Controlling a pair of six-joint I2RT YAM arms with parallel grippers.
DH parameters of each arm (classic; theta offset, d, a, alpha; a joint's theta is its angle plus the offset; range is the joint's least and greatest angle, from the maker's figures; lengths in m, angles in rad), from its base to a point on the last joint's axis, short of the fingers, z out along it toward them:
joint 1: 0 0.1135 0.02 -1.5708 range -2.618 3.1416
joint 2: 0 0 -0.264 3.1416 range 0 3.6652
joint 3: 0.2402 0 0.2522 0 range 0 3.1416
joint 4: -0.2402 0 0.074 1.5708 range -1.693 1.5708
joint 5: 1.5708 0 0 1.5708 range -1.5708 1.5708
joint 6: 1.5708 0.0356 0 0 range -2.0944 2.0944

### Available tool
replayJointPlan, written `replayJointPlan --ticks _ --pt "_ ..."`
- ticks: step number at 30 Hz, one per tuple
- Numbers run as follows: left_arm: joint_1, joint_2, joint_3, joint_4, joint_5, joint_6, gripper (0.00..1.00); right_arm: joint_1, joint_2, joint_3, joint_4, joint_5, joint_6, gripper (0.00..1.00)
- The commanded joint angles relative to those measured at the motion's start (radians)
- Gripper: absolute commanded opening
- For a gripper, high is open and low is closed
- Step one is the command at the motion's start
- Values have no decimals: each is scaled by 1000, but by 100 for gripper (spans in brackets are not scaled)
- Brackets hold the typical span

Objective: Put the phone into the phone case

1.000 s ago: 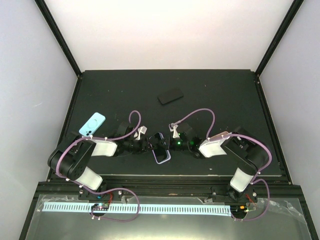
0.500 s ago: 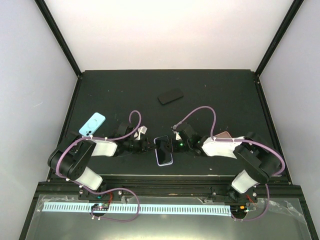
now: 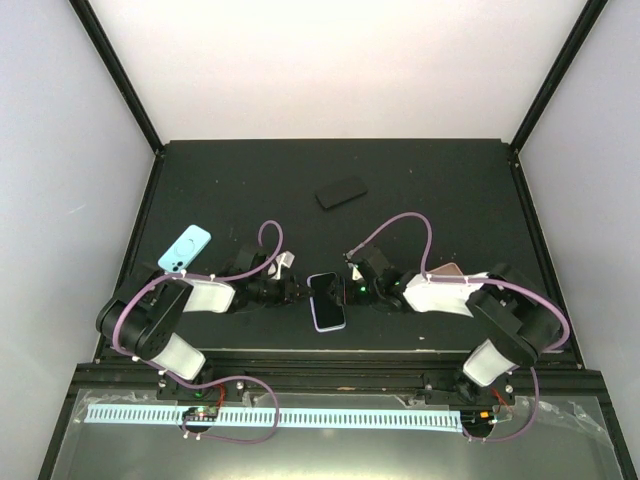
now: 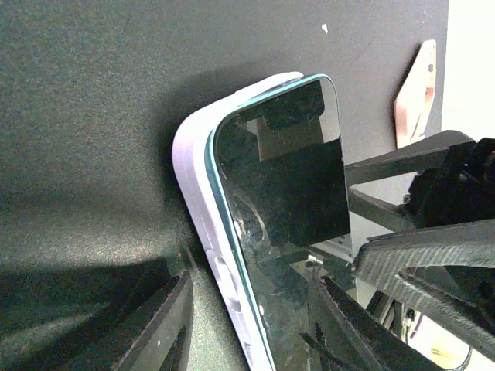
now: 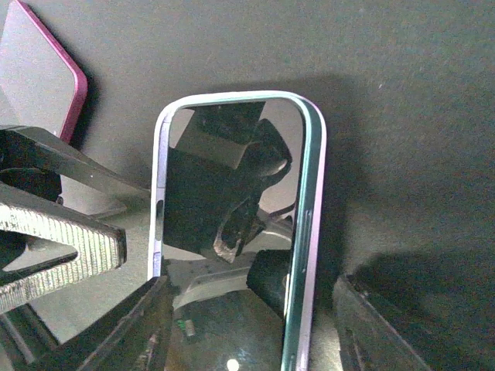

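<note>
Top external: phone (image 3: pixel 327 300) (screen up) between left claw (image 3: pixel 301 293) and right claw (image 3: pixel 349 292).

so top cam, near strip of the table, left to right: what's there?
light blue case → left gripper → phone sitting in the lilac case → right gripper → pink case, partly under the right arm

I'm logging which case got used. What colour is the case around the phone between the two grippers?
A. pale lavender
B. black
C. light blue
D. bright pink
A: both wrist views show a pale lavender phone case rimming the dark glass of the phone.
</note>
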Motion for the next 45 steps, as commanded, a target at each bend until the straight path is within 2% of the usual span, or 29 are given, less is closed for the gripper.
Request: replayJointPlan --ticks 1,9,18,27,37,41,45 --pt "-10 35 -20 10 -33 -9 42 3 50 -21 92 -51 49 60" --pt "-37 65 -24 42 -29 -26 37 4 84 -32 226 -158 124 62" --pt "-36 36 -59 39 -56 -4 33 -1 72 -135 548 -289 319 57" --pt "-37 15 -95 30 -76 2 32 -11 78 -188 714 -297 400 54" --pt "-30 -19 -86 -62 -108 13 33 -21 119 -265 980 -282 514 49" --pt "-27 -54 -87 -104 -126 10 33 -29 110 -290 1037 -261 540 49" --pt "-28 -67 -92 -109 -114 -6 36 -31 104 -277 1011 -263 529 49"
